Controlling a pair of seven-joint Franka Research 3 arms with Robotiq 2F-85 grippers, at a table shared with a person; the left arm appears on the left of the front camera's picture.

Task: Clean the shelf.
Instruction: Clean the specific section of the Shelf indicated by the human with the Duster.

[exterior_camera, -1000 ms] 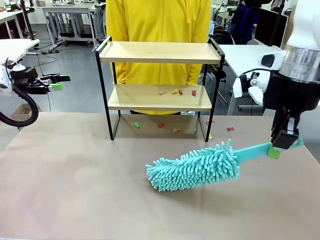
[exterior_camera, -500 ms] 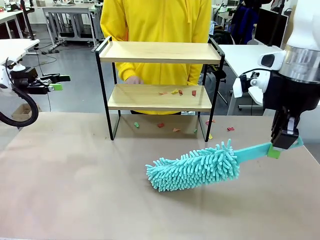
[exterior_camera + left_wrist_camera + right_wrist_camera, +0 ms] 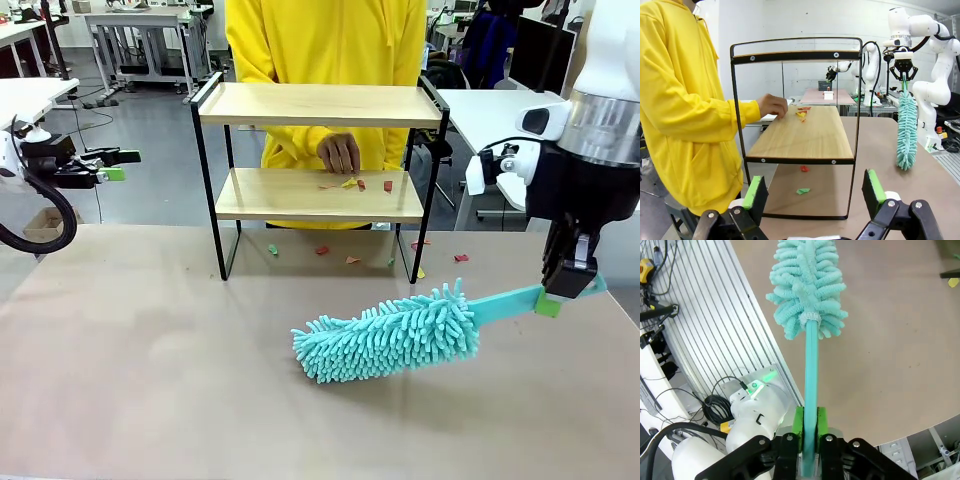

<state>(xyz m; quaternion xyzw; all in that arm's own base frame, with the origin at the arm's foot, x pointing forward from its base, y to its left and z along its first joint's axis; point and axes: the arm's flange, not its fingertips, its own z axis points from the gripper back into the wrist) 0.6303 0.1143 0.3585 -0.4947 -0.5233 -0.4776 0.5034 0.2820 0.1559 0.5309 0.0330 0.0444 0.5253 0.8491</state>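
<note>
Gripping the teal handle of a microfibre duster (image 3: 390,335), the right gripper (image 3: 570,282) is clamped tight on it at the table's right side. The fluffy head is down at the brown tabletop (image 3: 150,350), in front of the shelf (image 3: 320,104). The shelf stands near the table's far edge. A person's hand (image 3: 340,152) touches the coloured scraps (image 3: 356,184) on its lower board. The left gripper (image 3: 120,164) hangs well off to the left, jaws spread wide, holding nothing.

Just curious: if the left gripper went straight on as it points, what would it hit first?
Probably the shelf: the open left gripper points at its near end, about level with the lower board. Depth is hard to judge.
</note>
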